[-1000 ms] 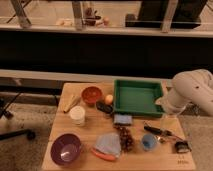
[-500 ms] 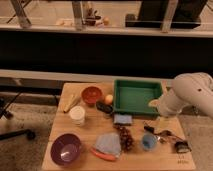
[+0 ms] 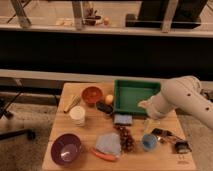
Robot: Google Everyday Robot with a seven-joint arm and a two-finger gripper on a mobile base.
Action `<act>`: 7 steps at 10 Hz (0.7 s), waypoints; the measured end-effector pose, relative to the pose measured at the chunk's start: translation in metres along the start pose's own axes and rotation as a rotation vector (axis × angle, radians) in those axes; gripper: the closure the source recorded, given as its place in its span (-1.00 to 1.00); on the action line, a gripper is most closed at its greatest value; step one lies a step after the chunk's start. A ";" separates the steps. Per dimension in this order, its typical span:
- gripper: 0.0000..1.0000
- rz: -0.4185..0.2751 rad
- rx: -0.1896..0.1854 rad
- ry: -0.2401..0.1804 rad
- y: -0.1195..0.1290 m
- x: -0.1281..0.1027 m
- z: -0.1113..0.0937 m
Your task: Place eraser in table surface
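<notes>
My gripper [image 3: 149, 123] hangs well above the counter [image 3: 92, 128], jaws apart and, as far as I can tell, empty. The eraser [image 3: 104, 107] lies at its nine o'clock, just beside the green tray [image 3: 131, 95]; I'd come in low and close across its narrow width.

- No word, label, brand or number can be read anywhere in the scene.
- Table [image 3: 92, 131]: a small dark mark [image 3: 181, 159] sits at its near right corner. It is too blurred to tell whether it is writing.
- Gripper [image 3: 150, 124]: it hangs over the right part of the table, just on the near side of the tray [image 3: 117, 97] at that tray's near right corner. No marking on it is legible.
</notes>
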State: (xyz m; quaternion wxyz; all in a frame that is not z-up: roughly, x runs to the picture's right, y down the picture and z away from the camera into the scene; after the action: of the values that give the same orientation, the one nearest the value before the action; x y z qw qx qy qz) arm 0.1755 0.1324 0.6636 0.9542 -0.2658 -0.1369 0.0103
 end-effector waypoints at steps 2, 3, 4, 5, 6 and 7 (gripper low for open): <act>-0.60 -0.023 0.008 -0.017 -0.003 -0.021 0.007; -0.60 -0.037 0.009 -0.022 -0.004 -0.032 0.010; -0.60 -0.055 0.009 -0.029 -0.005 -0.047 0.015; -0.60 -0.068 0.009 -0.035 -0.006 -0.056 0.018; -0.60 -0.083 0.008 -0.044 -0.006 -0.067 0.022; -0.60 -0.093 0.008 -0.052 -0.006 -0.073 0.025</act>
State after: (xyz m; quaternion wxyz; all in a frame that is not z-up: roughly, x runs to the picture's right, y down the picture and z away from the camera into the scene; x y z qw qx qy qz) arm 0.0985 0.1329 0.6681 0.9508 -0.2551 -0.1738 -0.0268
